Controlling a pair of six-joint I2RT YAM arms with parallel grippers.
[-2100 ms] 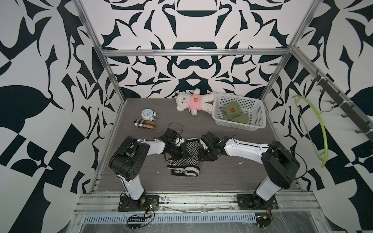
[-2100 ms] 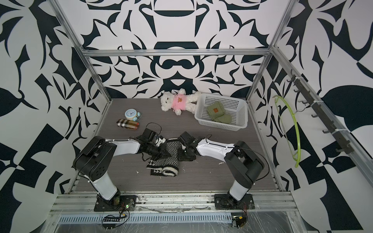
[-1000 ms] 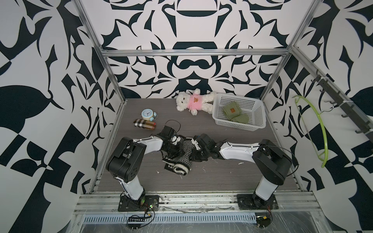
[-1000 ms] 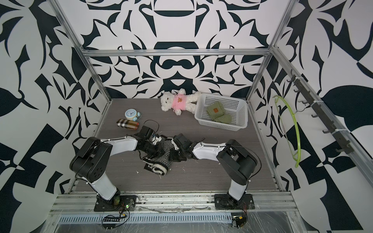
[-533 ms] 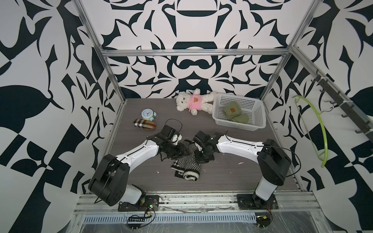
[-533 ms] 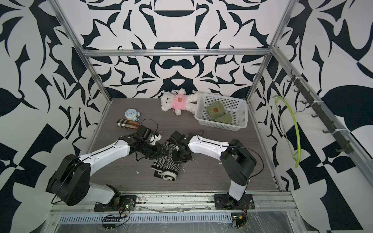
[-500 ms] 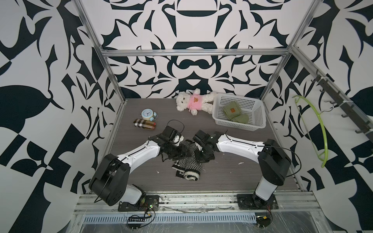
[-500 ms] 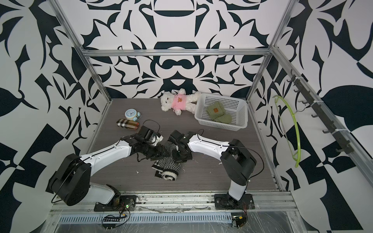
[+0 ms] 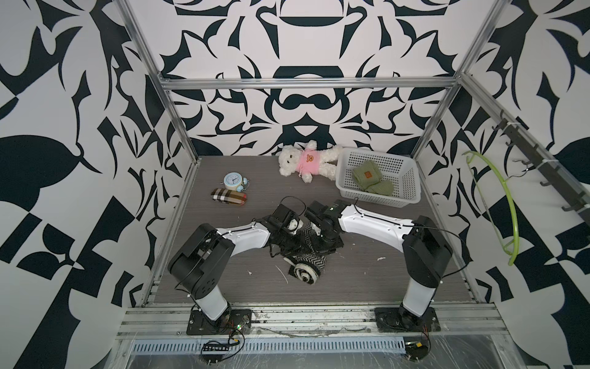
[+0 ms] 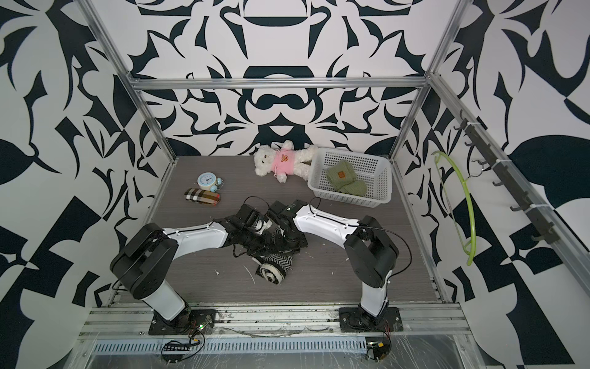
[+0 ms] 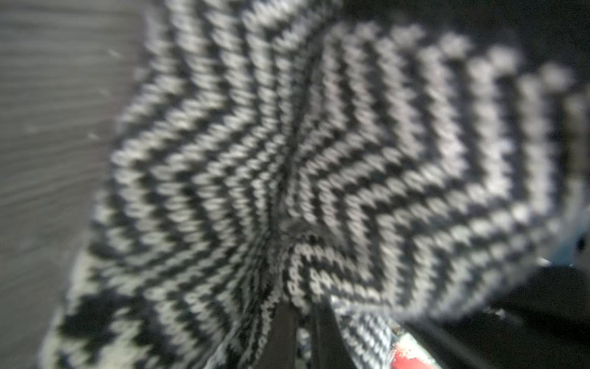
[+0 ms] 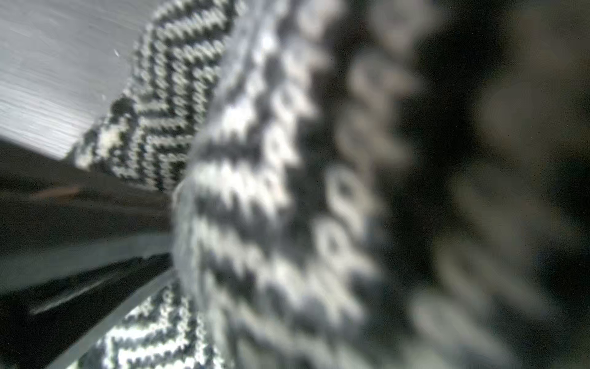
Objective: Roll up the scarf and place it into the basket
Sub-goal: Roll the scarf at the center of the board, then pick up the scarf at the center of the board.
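Note:
The scarf [image 9: 308, 263] is black-and-white zigzag knit and lies mid-table in both top views, its front end wound into a roll [image 10: 271, 271]. Its flat part runs back under both grippers. My left gripper [image 9: 287, 244] presses down on the scarf's left side. In the left wrist view its dark fingers [image 11: 281, 332] stand close together, with a fold of the scarf [image 11: 287, 143] pinched between them. My right gripper [image 9: 322, 244] rests on the scarf's right side; blurred scarf [image 12: 255, 191] fills the right wrist view and hides the tips of its jaws. The white basket [image 9: 376, 199] stands at the back right.
Green knit pieces [image 9: 372, 179] lie in the basket. A white teddy bear [image 9: 306, 161] in a pink shirt lies next to the basket. An alarm clock [image 9: 232, 182] and a plaid pouch [image 9: 229, 201] sit at the back left. A green hanger [image 9: 507, 204] hangs on the right wall.
The roll has shifted to the right and a little toward the front since a second ago. The left arm's elbow has swung low and come back up. Both grippers stay on the scarf.

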